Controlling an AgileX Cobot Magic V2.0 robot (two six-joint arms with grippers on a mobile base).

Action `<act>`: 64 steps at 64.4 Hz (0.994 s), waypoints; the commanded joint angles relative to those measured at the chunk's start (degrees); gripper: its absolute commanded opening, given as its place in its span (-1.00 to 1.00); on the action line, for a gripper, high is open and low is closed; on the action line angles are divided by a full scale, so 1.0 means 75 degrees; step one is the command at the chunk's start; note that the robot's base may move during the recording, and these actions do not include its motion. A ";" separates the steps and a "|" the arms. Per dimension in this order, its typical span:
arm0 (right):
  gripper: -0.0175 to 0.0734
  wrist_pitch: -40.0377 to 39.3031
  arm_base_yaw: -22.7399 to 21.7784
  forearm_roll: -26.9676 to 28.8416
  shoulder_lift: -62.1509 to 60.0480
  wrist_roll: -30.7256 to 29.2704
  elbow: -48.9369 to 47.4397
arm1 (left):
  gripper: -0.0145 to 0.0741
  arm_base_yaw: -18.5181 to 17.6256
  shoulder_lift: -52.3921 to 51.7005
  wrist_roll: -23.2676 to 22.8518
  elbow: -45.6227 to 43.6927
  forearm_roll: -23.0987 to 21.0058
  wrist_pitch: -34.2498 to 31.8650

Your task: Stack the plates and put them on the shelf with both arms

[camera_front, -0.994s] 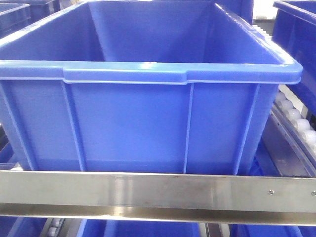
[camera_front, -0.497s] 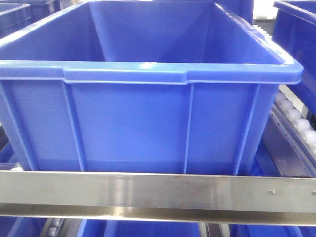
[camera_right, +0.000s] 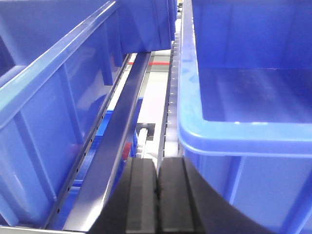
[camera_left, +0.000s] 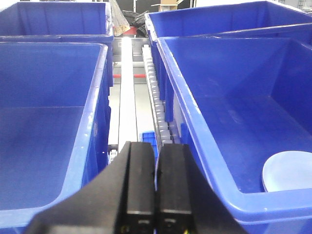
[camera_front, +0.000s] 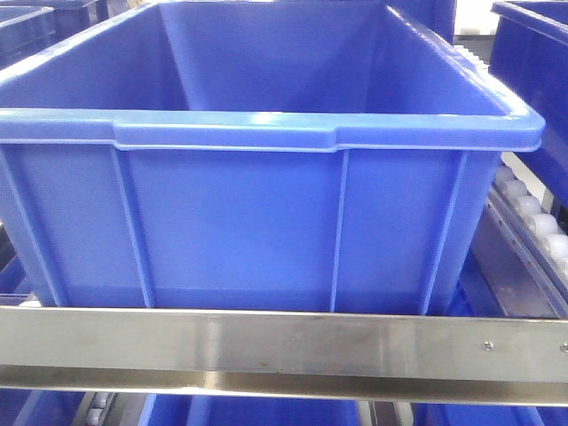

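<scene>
A pale plate (camera_left: 287, 170) lies on the floor of the blue bin (camera_left: 195, 112) at the right of the left wrist view, cut off by the frame edge. My left gripper (camera_left: 156, 146) is shut and empty, hovering over the gap between two bins, left of the plate's bin. My right gripper (camera_right: 157, 163) is shut and empty, above the gap between two other bins. No plate shows in the front view or the right wrist view. Neither gripper shows in the front view.
A large blue bin (camera_front: 266, 133) fills the front view behind a steel shelf rail (camera_front: 284, 346). White roller tracks (camera_left: 156, 97) and a pale rail (camera_left: 127, 92) run between bins. A dark rail (camera_right: 117, 141) and blue bins (camera_right: 243, 131) flank my right gripper.
</scene>
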 commanded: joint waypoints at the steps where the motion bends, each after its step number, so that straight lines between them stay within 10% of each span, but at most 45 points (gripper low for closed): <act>1: -0.51 -0.0663 -0.0010 -0.0085 -0.0138 -0.0049 0.0019 | -0.49 0.0012 0.0057 -0.0015 -0.0222 -0.0019 -0.0621; 64: -0.51 -0.0663 -0.0010 -0.0085 -0.0138 -0.0049 0.0019 | -0.49 0.1004 -0.2793 -0.0299 0.2005 0.0184 -0.0743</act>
